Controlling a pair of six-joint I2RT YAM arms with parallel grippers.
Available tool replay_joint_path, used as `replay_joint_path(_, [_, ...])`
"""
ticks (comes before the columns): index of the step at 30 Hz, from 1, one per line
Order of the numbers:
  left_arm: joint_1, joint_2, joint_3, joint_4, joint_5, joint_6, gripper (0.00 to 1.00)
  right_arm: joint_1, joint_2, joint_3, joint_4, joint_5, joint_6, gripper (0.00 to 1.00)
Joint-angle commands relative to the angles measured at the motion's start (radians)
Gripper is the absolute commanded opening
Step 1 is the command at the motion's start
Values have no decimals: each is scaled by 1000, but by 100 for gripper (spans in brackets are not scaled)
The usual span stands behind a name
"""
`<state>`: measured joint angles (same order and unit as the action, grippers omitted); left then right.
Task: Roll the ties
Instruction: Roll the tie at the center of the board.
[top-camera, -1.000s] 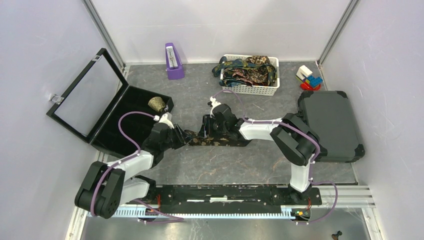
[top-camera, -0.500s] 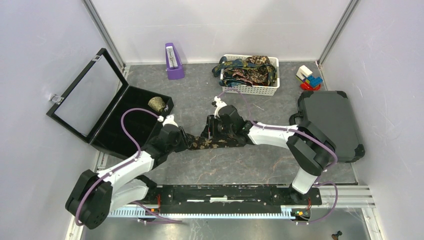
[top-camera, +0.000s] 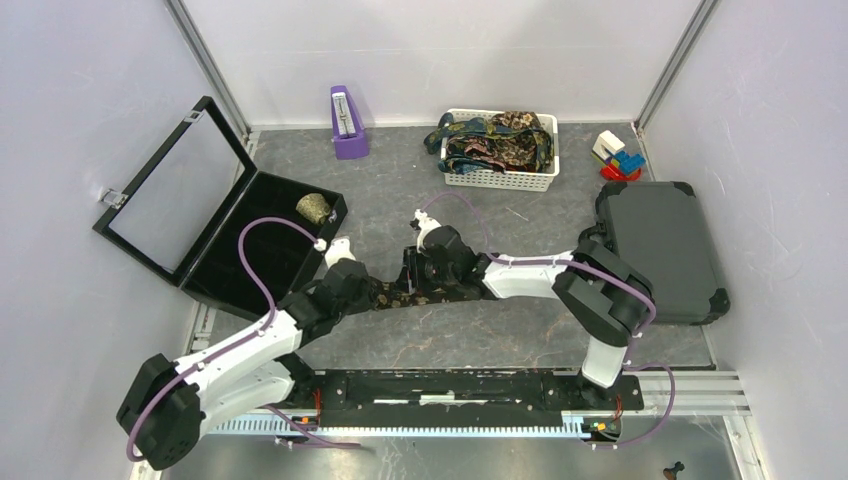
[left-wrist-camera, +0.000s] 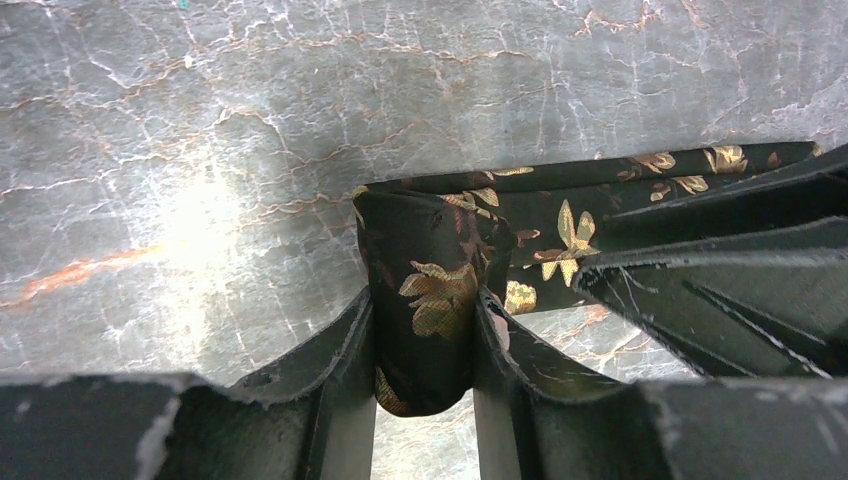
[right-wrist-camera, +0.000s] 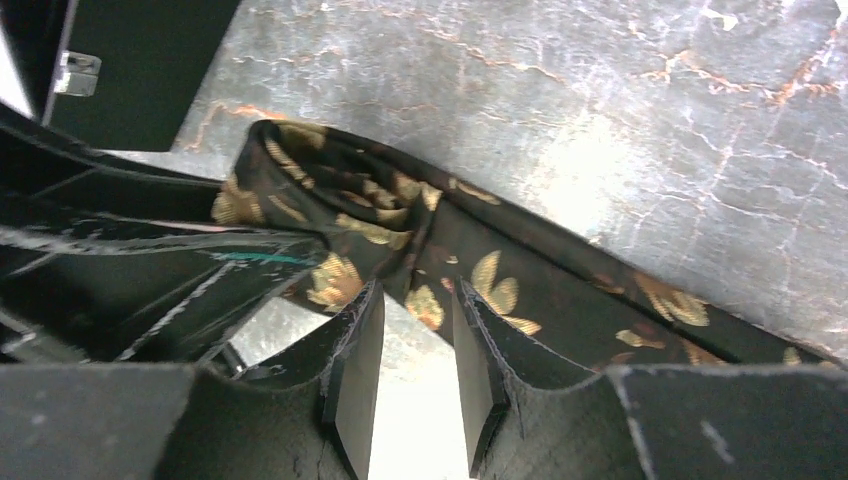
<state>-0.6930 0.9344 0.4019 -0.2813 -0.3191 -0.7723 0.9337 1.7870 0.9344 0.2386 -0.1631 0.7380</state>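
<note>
1. Where the two arms meet at the middle of the grey marbled table (top-camera: 450, 335), a long, dark brown, gold-flowered fabric necktie (top-camera: 398, 295) lies along the surface, running from 9 o'clock towards 3 o'clock.
2. The left gripper (left-wrist-camera: 425, 325) reaches in from 7 o'clock and pinches the necktie's folded-over end. Both fingers press against the doubled cloth, which stands up between them.
3. The right gripper (right-wrist-camera: 416, 297) comes in from 3 o'clock and sits just beside the left one. Its fingers are a narrow gap apart and straddle the necktie's edge next to the fold.
4. Bright table shows through that gap lower down. From the wrist view I cannot tell whether the tips bite the cloth or merely touch it.
5. At 12 o'clock a white plastic lattice basket (top-camera: 500, 180) holds a heap of patterned ties (top-camera: 495, 145), some of them draped over its rim.
6. At 10 o'clock a black hinged case (top-camera: 235, 265) stands with its lid raised. A small olive-gold fabric roll (top-camera: 315, 208) sits in its far corner.
7. A purple wedge-shaped object (top-camera: 347, 122) stands at 11 o'clock.
8. A closed dark grey hard case (top-camera: 665, 250) lies at 3 o'clock, with coloured toy blocks (top-camera: 615, 155) beyond it at 2 o'clock.
</note>
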Motion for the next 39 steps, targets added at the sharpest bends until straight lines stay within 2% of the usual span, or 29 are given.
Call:
replay_joint_path(1, [-8,-34,2,-46,-49,-39,13,-12,26,10,27,34,-43,38])
replay_joint_path(7, [-8,-67,-11,-64,-52,-36,13,-56,15,-24,5,82,-82,37])
replay_joint_path(22, [-8,-65,4,-64,-70,-28,13,-31,-15,-143,33,91,-22,35])
replay_joint_path(39, [-14,-65,30,-118,-124,-3,13,11,-111,-38,-33,93,-54,37])
